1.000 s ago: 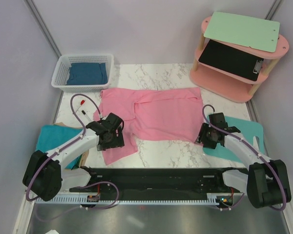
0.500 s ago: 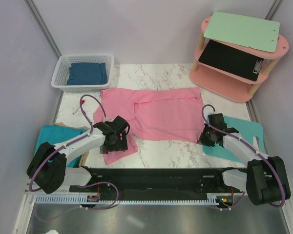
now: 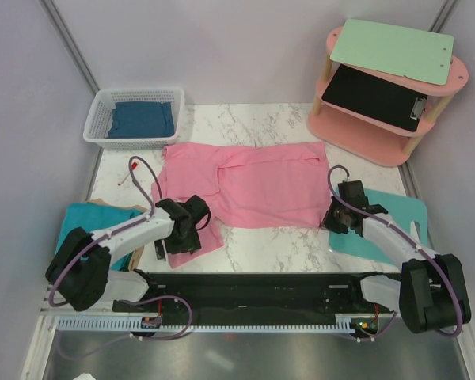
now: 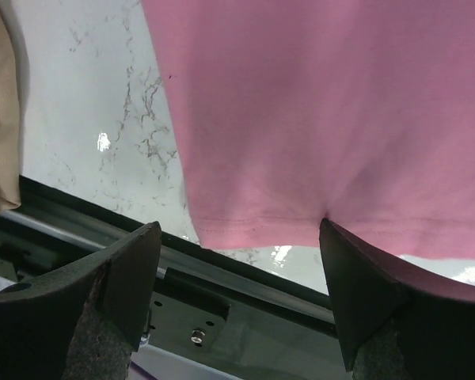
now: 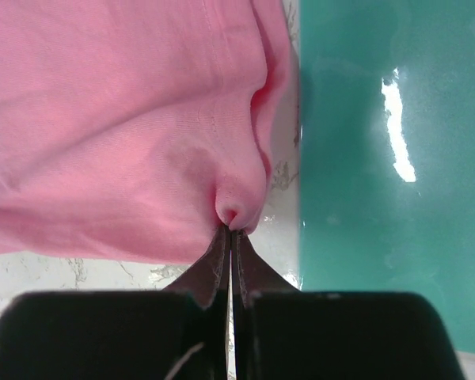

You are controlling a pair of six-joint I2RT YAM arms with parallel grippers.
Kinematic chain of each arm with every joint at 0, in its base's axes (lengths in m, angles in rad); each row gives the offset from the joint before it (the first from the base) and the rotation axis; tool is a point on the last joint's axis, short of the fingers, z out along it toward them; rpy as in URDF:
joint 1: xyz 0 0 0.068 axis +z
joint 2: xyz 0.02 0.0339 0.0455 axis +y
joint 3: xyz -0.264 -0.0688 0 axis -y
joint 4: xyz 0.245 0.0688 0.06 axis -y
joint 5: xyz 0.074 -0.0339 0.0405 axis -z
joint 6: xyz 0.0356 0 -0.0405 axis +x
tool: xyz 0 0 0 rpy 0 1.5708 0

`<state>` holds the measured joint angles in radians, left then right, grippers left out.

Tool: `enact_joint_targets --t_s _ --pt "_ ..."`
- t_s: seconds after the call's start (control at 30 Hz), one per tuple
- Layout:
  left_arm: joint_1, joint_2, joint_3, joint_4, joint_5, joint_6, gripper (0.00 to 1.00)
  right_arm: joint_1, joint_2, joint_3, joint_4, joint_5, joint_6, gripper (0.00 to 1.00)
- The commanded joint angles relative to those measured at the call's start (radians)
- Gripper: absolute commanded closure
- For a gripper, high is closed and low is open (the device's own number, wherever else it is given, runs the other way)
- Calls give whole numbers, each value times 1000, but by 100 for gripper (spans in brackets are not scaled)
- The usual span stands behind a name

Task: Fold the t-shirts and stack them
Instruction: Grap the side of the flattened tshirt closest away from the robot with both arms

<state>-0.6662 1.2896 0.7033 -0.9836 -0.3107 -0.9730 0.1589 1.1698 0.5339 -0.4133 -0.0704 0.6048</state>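
Note:
The pink t-shirt (image 3: 253, 186) lies spread across the marble table. My left gripper (image 3: 182, 235) hovers open over its near-left hem. In the left wrist view the pink hem (image 4: 301, 158) sits between and beyond the wide-apart fingers (image 4: 131, 277), with nothing held. My right gripper (image 3: 335, 220) is shut on the shirt's near-right edge; the right wrist view shows a small fold of pink fabric (image 5: 233, 207) pinched at the tips of that gripper (image 5: 230, 231). A teal t-shirt (image 3: 83, 226) lies at the left edge. A dark blue t-shirt (image 3: 142, 119) is in the white basket (image 3: 103, 107).
A glossy teal mat (image 3: 392, 222) lies under my right arm. A pink three-tier shelf (image 3: 380, 142) at the back right carries a green board and a black clipboard. Beige cloth (image 4: 0, 119) lies by the teal shirt. A black rail (image 3: 261, 289) runs along the near edge.
The right gripper has shut on the pink shirt's near-right edge. The left gripper has slid toward the near table edge over the shirt's left hem, staying open.

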Motion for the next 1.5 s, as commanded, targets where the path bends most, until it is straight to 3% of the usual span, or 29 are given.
enact_joint_targets --t_s 0.0,0.13,0.27,0.3,0.33,0.47,0.5,0.57,0.77,0.97,1.17,1.3,1.47 --pt "-12 76 36 -41 -33 -81 12 -1 47 78 44 -11 -23 100" --pt "-12 63 -25 54 54 -76 12 -4 114 101 91 -45 -27 100" --pt "-26 48 -51 79 41 -107 22 -4 174 109 131 -97 -25 100" --pt "-26 43 -57 88 45 -113 29 -4 183 112 136 -100 -30 100" --pt "-26 48 -64 97 62 -113 43 -4 195 112 139 -106 -33 100" --pt "-35 88 -64 114 84 -93 71 -4 202 118 143 -109 -39 100" --pt "-35 86 -62 112 82 -92 86 -7 196 118 143 -109 -37 100" --pt "-35 86 -62 114 78 -93 98 -9 189 117 140 -106 -40 100" --pt "-41 33 -77 117 71 -101 98 -16 146 103 122 -101 -40 100" --pt "-41 -166 -73 86 44 -139 98 -19 103 106 102 -103 -39 100" --pt "-41 -384 -50 4 -71 -219 98 -19 32 117 91 -104 -37 100" --pt "-39 -353 57 -64 -204 -211 98 -19 -4 121 114 -92 -31 100" --pt "-32 -169 212 -61 -289 -135 98 -19 16 162 153 -23 -27 100"
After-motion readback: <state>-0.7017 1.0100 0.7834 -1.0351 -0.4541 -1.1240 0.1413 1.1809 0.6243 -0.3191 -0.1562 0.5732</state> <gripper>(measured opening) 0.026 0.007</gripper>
